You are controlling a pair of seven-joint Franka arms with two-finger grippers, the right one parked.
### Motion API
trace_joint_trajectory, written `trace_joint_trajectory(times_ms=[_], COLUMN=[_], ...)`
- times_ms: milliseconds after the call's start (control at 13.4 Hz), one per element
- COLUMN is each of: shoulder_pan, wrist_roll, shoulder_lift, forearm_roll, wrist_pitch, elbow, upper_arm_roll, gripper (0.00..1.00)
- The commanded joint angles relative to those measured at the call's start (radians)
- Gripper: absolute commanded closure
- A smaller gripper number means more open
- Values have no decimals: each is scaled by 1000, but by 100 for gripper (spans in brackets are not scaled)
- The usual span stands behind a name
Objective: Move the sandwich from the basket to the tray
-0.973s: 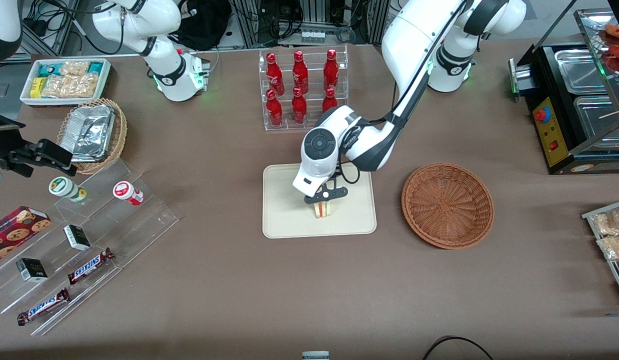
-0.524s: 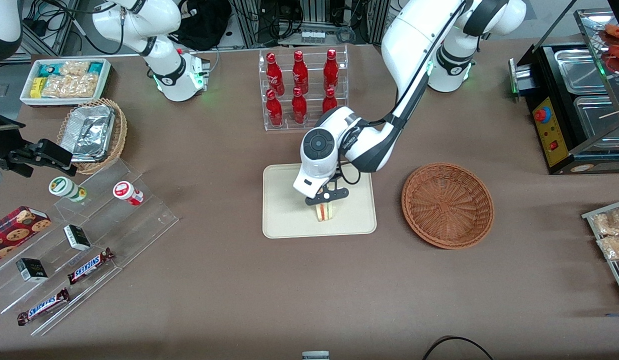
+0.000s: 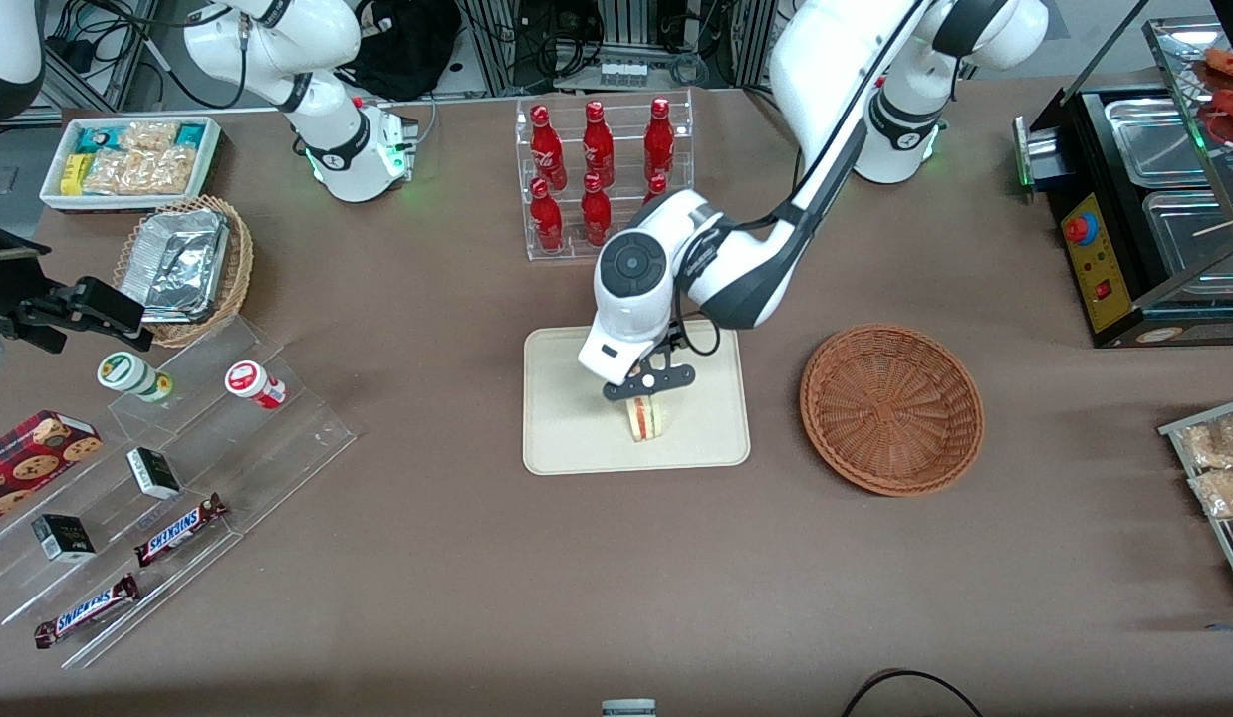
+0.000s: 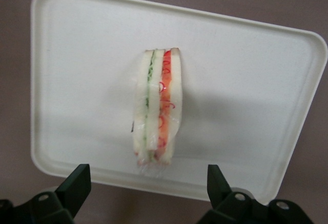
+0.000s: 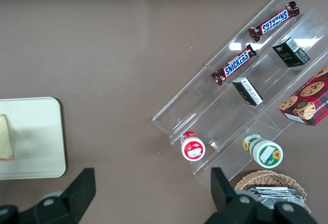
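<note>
The sandwich (image 3: pixel 643 418) stands on its edge on the cream tray (image 3: pixel 562 418), its red and green filling showing; it also shows in the left wrist view (image 4: pixel 158 108) on the tray (image 4: pixel 77 70). My left gripper (image 3: pixel 647 382) hovers just above the sandwich, raised off it, fingers (image 4: pixel 77 185) spread wide and empty. The reddish-brown woven basket (image 3: pixel 891 408) sits empty beside the tray, toward the working arm's end of the table. In the right wrist view a corner of the sandwich (image 5: pixel 5 139) and the tray (image 5: pixel 41 142) show.
A clear rack of red bottles (image 3: pixel 597 179) stands farther from the camera than the tray. Clear stepped shelves with snack bars and jars (image 3: pixel 158 468) lie toward the parked arm's end. A black warmer with steel pans (image 3: pixel 1144 199) stands at the working arm's end.
My gripper has let go of the sandwich and risen a little. The sandwich stays standing on the tray.
</note>
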Motion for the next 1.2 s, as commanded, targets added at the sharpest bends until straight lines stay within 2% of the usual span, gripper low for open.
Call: trace_joint_trajectory(times_ms=[0,150,299,524,1122], shoulder_pan=[9,48,77,166,399], wrist_roll=[97,179,153,199,599], shoulder_lift=[-80,-113,-148,-208,-447], forearm_roll=[17,18,15,15,7], wrist_pitch=[-115,-187,-227,-246,-261], elbow=[-14,-15,-26,-76,-331], upper_arm_roll=[28,43,80,80,80], gripper=[0,0,0,0,0])
